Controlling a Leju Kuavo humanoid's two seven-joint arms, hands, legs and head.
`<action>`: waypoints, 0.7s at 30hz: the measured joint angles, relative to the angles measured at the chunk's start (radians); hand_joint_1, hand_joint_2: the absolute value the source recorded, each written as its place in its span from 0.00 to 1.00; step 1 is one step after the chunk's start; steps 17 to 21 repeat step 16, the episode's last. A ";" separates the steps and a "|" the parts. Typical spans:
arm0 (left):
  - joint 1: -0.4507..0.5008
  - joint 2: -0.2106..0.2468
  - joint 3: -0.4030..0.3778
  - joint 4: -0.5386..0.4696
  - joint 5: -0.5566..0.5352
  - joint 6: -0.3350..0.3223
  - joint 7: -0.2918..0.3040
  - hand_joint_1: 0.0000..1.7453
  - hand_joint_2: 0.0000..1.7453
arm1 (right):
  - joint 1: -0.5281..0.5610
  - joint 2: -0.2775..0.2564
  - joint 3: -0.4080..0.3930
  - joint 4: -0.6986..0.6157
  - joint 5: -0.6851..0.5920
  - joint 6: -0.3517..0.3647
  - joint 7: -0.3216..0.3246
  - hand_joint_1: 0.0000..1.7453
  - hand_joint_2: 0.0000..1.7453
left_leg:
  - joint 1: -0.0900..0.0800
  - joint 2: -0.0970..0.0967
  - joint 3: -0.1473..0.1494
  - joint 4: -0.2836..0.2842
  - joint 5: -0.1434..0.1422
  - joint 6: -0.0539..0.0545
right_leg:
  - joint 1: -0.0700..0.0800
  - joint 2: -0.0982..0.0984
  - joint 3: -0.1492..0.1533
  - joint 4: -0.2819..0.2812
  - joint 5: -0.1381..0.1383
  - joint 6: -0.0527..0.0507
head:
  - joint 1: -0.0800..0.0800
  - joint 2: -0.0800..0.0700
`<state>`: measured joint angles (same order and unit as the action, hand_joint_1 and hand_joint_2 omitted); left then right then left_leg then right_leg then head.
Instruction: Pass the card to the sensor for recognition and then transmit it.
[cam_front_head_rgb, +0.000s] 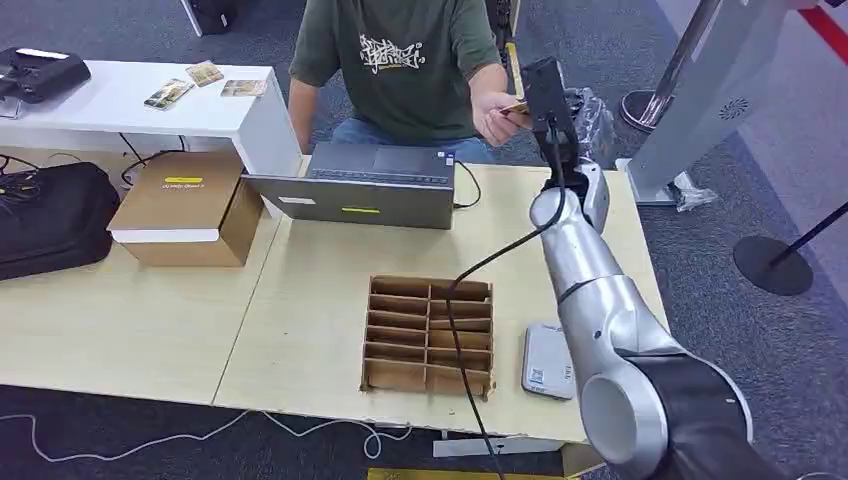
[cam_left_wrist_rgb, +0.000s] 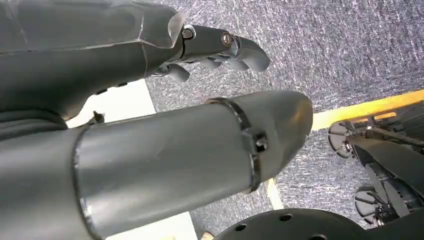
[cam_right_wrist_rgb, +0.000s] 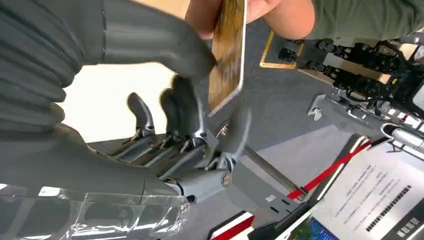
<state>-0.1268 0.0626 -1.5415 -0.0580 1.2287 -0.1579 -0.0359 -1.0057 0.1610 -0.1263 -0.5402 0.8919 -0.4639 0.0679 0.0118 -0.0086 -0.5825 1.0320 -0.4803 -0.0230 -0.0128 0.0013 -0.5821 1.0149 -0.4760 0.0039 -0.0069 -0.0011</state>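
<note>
Gold card (cam_right_wrist_rgb: 228, 55) sits btwn right hand's open thumb & fingers, person's hand (cam_front_head_rgb: 497, 117) pinching its far end. Left hand (cam_left_wrist_rgb: 220, 50) open, holding nothing.

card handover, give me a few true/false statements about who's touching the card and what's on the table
1. A person's hand holds the card at one end. True.
2. The right hand has its fingers open, off the card. True.
3. The card lies flat on the table. False: it is up in the air beyond the table's far edge.
4. The cardboard divider tray is full of cards. False: its slots look empty.
5. The left hand grips a box. False: it holds nothing, over carpet.
</note>
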 joint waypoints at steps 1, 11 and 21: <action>0.000 0.000 0.000 0.000 0.000 0.000 0.000 0.00 0.00 | 0.000 0.000 0.000 0.000 0.002 0.002 0.000 0.00 1.00 | 0.000 0.000 0.000 0.000 0.000 0.000 | 0.000 0.000 0.000 0.000 0.000 0.000 | 0.000 0.000; -0.001 0.000 0.000 0.000 -0.005 0.000 0.002 0.00 0.00 | 0.000 0.000 -0.008 0.000 0.023 -0.001 -0.001 0.00 1.00 | 0.000 0.000 0.000 0.000 0.000 0.000 | 0.000 0.000 0.000 0.000 0.000 0.000 | 0.000 0.000; -0.002 0.002 0.000 0.000 -0.005 0.000 0.002 0.00 0.00 | -0.002 0.000 -0.010 0.004 0.037 -0.004 0.006 0.00 1.00 | 0.000 0.000 0.000 0.000 0.000 0.000 | 0.000 0.000 0.000 0.000 0.000 0.000 | 0.000 0.000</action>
